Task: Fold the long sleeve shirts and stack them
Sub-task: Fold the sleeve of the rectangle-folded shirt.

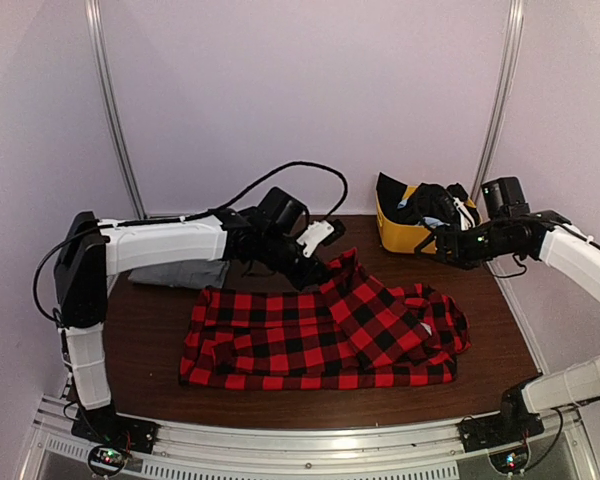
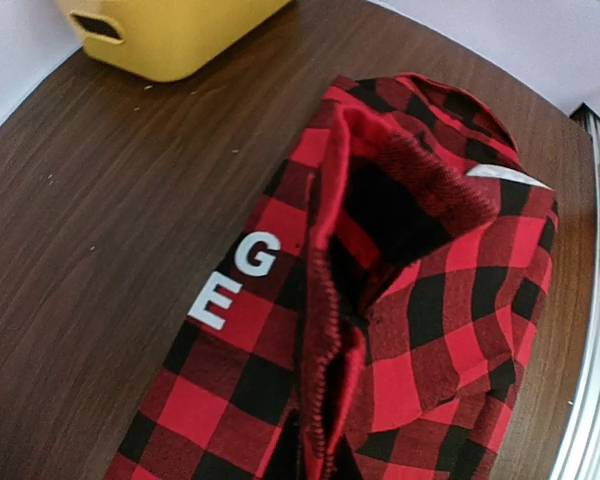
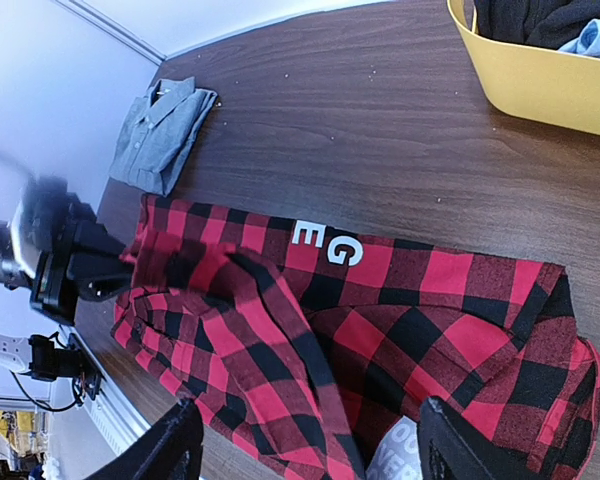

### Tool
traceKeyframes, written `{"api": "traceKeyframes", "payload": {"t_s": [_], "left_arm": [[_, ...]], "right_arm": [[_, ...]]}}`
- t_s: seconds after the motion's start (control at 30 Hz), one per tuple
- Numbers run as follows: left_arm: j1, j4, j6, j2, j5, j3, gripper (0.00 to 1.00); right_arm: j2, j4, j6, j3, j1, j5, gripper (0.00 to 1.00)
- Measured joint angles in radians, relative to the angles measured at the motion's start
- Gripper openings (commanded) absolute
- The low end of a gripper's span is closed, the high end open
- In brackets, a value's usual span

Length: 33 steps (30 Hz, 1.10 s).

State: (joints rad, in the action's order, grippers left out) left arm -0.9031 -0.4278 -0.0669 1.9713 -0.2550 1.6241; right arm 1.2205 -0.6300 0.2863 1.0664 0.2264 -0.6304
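1. The flannel shirt [image 1: 320, 335], red-and-black check, lies across the middle of the dark wooden tabletop [image 1: 145, 330]. It is partly folded and bunched at its right end.
2. The left hand [image 1: 318, 262] is at the shirt's far edge, pressed together on a fold of the flannel. The cloth rises in a peak from the tabletop up to the hand. The left wrist view shows the dark fingertips at its bottom edge, and the ridge of cloth running up toward the camera.
3. White letters [image 2: 235, 280], a "G" and an "E", sit on the flannel just beside that ridge. The white neck label [image 2: 505, 175] lies toward the shirt's right end.
4. The right hand [image 3: 310, 425] hangs above the flannel's right end, spread wide and touching nothing.
5. The grey shirt [image 3: 160, 135] lies folded flat at the back left of the tabletop, apart from the flannel and under the left arm in the top view.
6. The yellow bin [image 1: 400, 238] stands at the back right with dark clothes [image 1: 430, 205] in it, just behind the right hand.
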Motion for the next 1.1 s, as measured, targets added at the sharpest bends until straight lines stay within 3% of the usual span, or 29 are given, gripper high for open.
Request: {"api": "traceKeyframes", "payload": {"t_s": [0.4,0.8,1.1], "left_arm": [[0.216,0.146,-0.135,-0.128,-0.068,-0.286,0.00],[0.272,0.196,-0.166,-0.267,-0.054,-0.423,0.00],[0.299,0.195,-0.167,-0.309,-0.021,-0.444,0.00]], "right_arm": [[-0.016,0.041,0.016,-0.072,-0.002,0.000,0.74],[0.040,0.144,0.036,-0.180,-0.002,0.062,0.74],[0.123,0.196,0.031,-0.209,-0.002,0.099,0.74]]}}
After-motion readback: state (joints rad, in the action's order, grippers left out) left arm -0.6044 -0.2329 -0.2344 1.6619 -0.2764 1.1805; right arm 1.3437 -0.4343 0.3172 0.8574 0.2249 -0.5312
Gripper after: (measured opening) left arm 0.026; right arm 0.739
